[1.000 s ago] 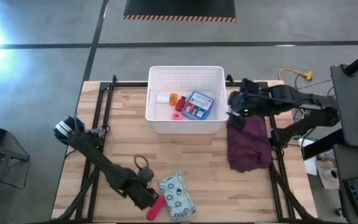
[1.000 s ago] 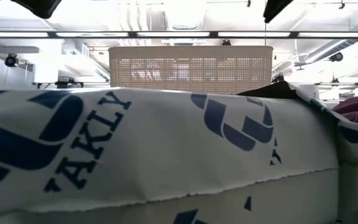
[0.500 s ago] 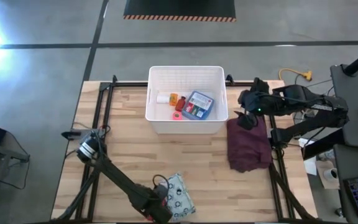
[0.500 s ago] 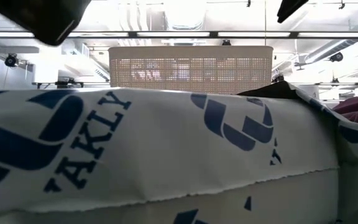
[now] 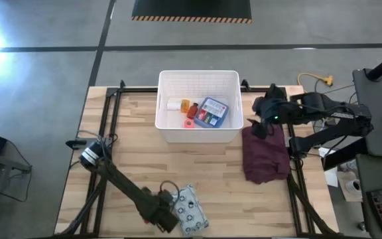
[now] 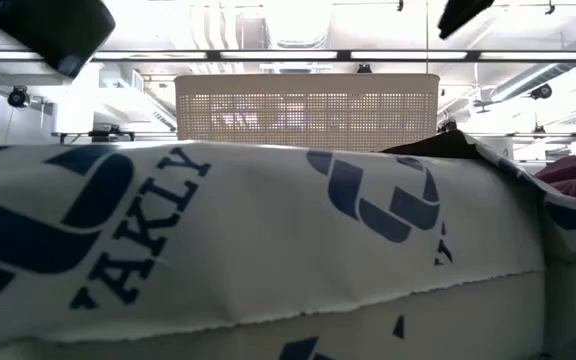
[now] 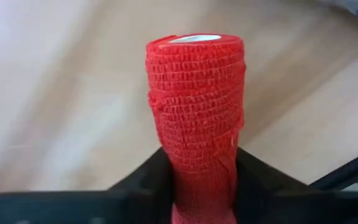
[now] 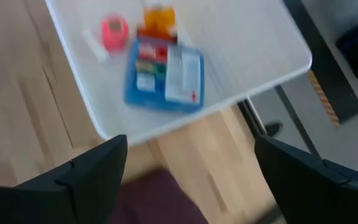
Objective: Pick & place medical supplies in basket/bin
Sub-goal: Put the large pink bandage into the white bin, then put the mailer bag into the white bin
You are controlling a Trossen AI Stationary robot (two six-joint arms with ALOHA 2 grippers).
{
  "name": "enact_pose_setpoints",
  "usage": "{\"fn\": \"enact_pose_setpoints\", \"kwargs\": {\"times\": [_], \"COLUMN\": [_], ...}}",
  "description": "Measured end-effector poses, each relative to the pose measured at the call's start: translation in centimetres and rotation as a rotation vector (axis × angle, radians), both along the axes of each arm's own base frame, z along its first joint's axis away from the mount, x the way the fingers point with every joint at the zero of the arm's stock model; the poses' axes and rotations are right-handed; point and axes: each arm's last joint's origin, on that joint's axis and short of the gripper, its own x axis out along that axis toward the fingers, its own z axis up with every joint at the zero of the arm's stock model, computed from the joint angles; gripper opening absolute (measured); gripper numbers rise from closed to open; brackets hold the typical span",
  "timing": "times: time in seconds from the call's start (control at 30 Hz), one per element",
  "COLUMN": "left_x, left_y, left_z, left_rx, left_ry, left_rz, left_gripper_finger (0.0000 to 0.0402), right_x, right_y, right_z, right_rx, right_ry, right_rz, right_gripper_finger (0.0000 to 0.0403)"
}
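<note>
My left gripper (image 5: 166,216) is at the table's near edge, shut on a red bandage roll (image 7: 196,106). In the high view the gripper hides the roll. The white patterned pouch (image 5: 191,211) lies flat just to its right and fills the low view (image 6: 268,240). The white bin (image 5: 166,129) stands at the far middle. It holds a blue packet (image 5: 211,111), a pink item (image 5: 190,123), an orange bottle (image 5: 185,106) and a small white item (image 5: 173,105). My right gripper (image 5: 260,124) hovers open right of the bin, over the maroon cloth (image 5: 265,154). My left gripper pinches the red roll's near end (image 7: 199,171) between its two fingers, one on each side. The roll points straight out ahead along the fingers, most of its length beyond them. Whether it is off the table I cannot tell.
The maroon cloth lies bunched on the table's right side, from the bin's right corner toward the near edge. Black frame rails (image 5: 109,126) run along the table's left and right sides. Bare wood (image 5: 197,166) lies between the bin and the pouch.
My left gripper has moved toward the table's near edge and come over the red roll beside the pouch. The roll lay in plain sight in the high view and is now covered. My right gripper has drawn a little toward the table's right edge, away from the bin.
</note>
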Motion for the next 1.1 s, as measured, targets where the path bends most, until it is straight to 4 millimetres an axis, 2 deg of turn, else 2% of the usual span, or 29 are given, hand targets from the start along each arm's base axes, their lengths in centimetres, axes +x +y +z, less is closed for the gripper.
{"fn": "enact_pose_setpoints", "kwargs": {"times": [0.1, 0.2, 0.4, 0.5, 0.6, 0.67, 0.73, 0.83, 0.9, 1.0, 1.1], "left_x": [-0.7, -1.6, -4.3, -4.8, -4.7, -4.9, -5.2, -5.7, -5.9, -6.4, -7.2], "left_y": [2.3, 5.7, 14.5, 19.4, 24.5, 28.0, 31.2, 34.3, 35.0, 34.8, 32.7], "left_z": [2.7, 7.1, 17.6, 21.1, 22.6, 22.9, 22.6, 21.0, 20.4, 20.7, 21.9], "left_rx": [0.084, 0.196, 0.459, 0.545, 0.736, 0.819, 0.794, 0.69, 0.652, 0.651, 0.637], "left_ry": [-0.009, -0.128, -0.673, -0.878, -0.986, -1.014, -1.03, -0.993, -0.977, -0.986, -1.048], "left_rz": [-0.009, 0.023, 0.116, 0.058, -0.001, -0.015, 0.025, 0.096, 0.099, 0.1, 0.038], "left_gripper_finger": [0.0056, 0.0047, 0.0063, 0.0062, 0.0072, 0.0098, 0.0137, 0.0206, 0.025, 0.0297, 0.0314], "right_x": [-0.4, -1.0, -2.2, -2.3, -1.9, -1.6, -1.0, -0.3, 0.1, 0.7, 1.4], "right_y": [-0.1, -0.3, -0.4, -0.4, -0.4, -0.4, -0.4, -0.3, -0.3, -0.1, 0.5], "right_z": [0.9, 1.5, 2.0, 2.0, 1.9, 1.7, 1.4, 1.0, 0.8, 0.4, 0.0], "right_rx": [-0.043, -0.09, -0.071, -0.047, -0.034, -0.033, -0.031, -0.019, -0.015, 0.004, 0.033], "right_ry": [-0.085, -0.125, -0.198, -0.223, -0.229, -0.219, -0.204, -0.191, -0.18, -0.161, -0.125], "right_rz": [-0.02, -0.059, -0.133, -0.165, -0.186, -0.19, -0.194, -0.209, -0.213, -0.199, -0.142], "right_gripper_finger": [0.0335, 0.033, 0.0329, 0.0329, 0.0329, 0.0329, 0.0329, 0.0329, 0.0329, 0.0329, 0.0329]}}
